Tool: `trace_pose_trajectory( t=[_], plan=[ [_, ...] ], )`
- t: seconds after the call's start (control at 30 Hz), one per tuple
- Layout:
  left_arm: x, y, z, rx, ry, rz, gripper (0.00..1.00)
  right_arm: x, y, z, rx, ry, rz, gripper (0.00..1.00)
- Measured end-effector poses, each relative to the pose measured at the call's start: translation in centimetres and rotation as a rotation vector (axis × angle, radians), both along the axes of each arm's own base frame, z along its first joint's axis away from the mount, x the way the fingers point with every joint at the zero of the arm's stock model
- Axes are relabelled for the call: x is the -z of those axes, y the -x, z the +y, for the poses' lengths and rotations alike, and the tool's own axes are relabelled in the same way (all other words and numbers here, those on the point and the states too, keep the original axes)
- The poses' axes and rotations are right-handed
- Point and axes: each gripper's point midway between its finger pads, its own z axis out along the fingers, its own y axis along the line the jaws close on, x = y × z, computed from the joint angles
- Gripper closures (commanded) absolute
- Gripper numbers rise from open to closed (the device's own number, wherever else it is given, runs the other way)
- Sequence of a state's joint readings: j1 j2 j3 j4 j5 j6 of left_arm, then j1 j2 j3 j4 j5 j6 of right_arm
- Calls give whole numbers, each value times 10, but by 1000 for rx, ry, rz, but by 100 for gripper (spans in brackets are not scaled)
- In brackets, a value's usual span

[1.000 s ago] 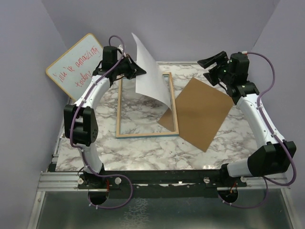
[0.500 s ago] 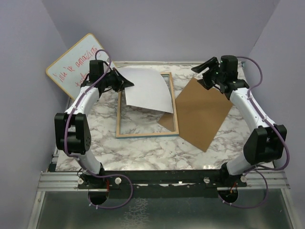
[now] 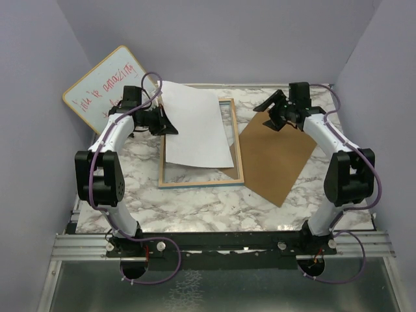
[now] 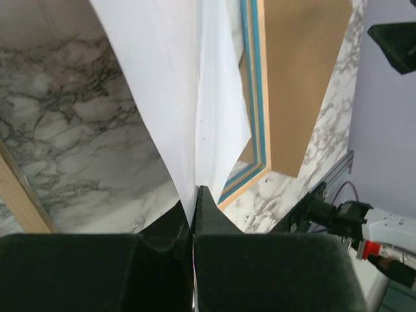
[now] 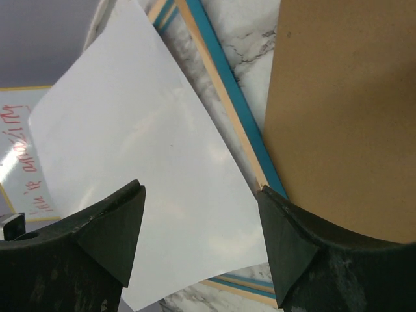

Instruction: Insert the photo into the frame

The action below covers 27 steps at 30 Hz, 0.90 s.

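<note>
On the marble tabletop [image 3: 195, 208], the frame [image 3: 201, 184] is laid pale side up, its right rail overlapping the brown backing board [image 3: 279, 156]. The photo [image 3: 195, 127], white reverse up, is draped across the frame's far half. Its left edge is clamped between the fingers of the left gripper [image 3: 164, 122]. The fingers of the right gripper [image 3: 268, 114] are held apart above the board's far corner. A whiteboard [image 3: 97, 91] is leant at far left.

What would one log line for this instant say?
left fingers: shut on photo | photo: white side up, over frame | right fingers: open, empty, by backing board
</note>
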<state>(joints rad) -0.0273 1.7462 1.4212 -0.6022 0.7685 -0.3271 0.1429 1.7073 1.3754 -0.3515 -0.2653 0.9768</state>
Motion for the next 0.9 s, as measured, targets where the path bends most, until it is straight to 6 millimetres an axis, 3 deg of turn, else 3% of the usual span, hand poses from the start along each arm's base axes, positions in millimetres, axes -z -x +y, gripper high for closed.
trace_pose_trajectory(
  t=[0.13, 0.23, 0.53, 0.9],
  plan=[
    [23, 18, 4, 30, -37, 57, 100, 31, 3, 4, -36, 5, 79, 27],
    [39, 29, 9, 37, -80, 112, 100, 43, 6, 6, -55, 8, 112, 27],
    [61, 34, 18, 54, -145, 176, 100, 74, 9, 11, -92, -1, 184, 30],
    [77, 24, 16, 58, -151, 222, 100, 82, 9, 12, -96, -5, 200, 31]
  ],
)
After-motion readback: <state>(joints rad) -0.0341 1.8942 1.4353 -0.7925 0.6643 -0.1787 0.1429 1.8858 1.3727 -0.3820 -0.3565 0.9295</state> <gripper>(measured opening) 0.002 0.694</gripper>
